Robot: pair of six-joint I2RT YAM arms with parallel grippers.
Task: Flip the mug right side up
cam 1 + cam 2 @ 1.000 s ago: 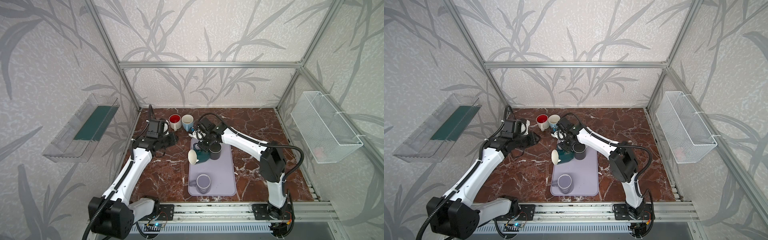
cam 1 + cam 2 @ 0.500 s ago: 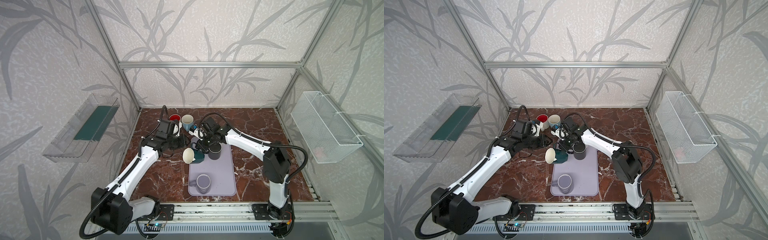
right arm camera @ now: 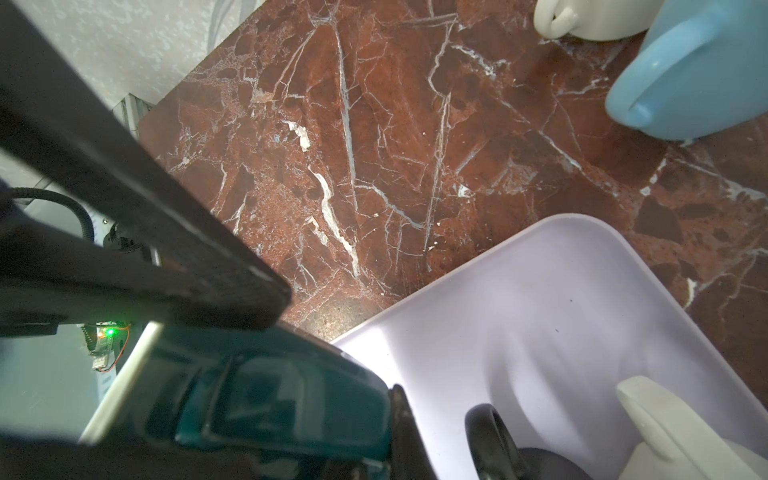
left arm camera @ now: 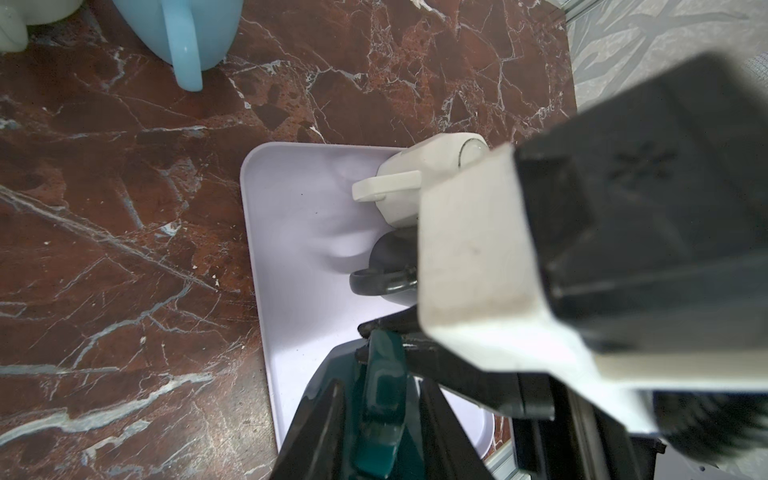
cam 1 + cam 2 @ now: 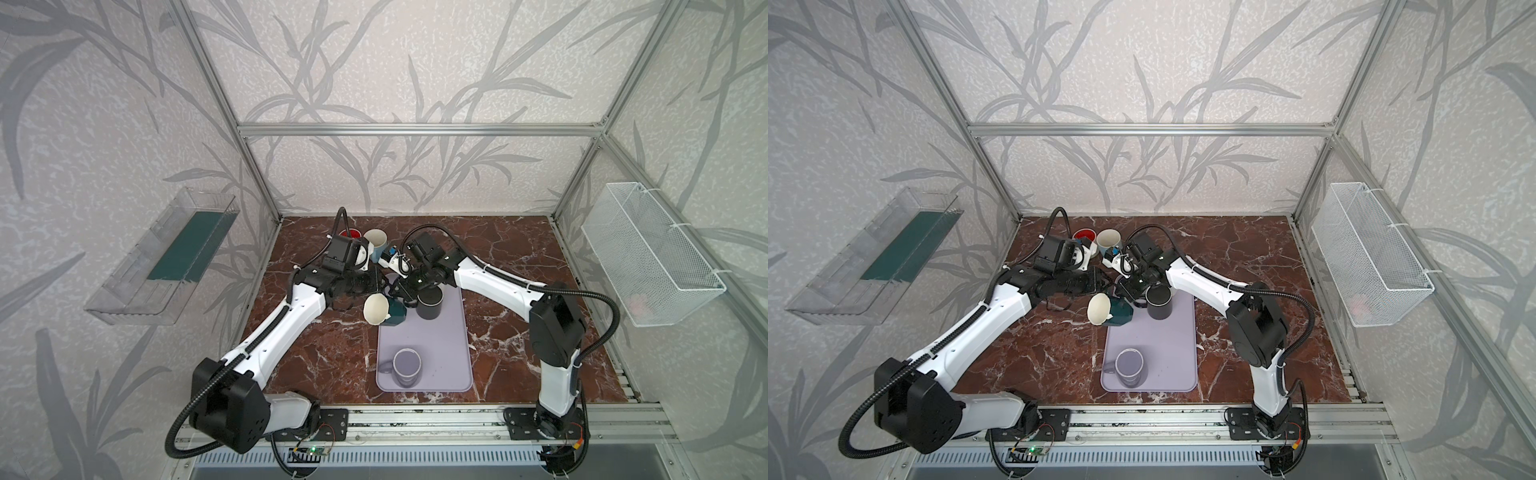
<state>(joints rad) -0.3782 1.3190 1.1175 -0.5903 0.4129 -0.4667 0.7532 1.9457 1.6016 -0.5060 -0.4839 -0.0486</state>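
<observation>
R gripper point(image 5: 402, 291) pinched shut on tilted teal mug point(image 5: 397, 312) at lavender tray's point(image 5: 446, 365) far-left corner; L gripper point(image 4: 382, 390) part-open, straddling its handle. Black mug point(image 5: 430, 305) crowded right; bare marble tabletop point(image 5: 332, 353) left

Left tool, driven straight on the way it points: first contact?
The tilted teal ceramic mug with the cream inside: in the left wrist view its handle sits between the fingers of the left tool, so the mug's wall comes first. The right tool, pinching that mug, looks just behind; depth unclear.

Glossy teal mug point(image 5: 397, 311), matt lilac tray point(image 5: 440, 345), polished marble tabletop point(image 5: 519, 241).
</observation>
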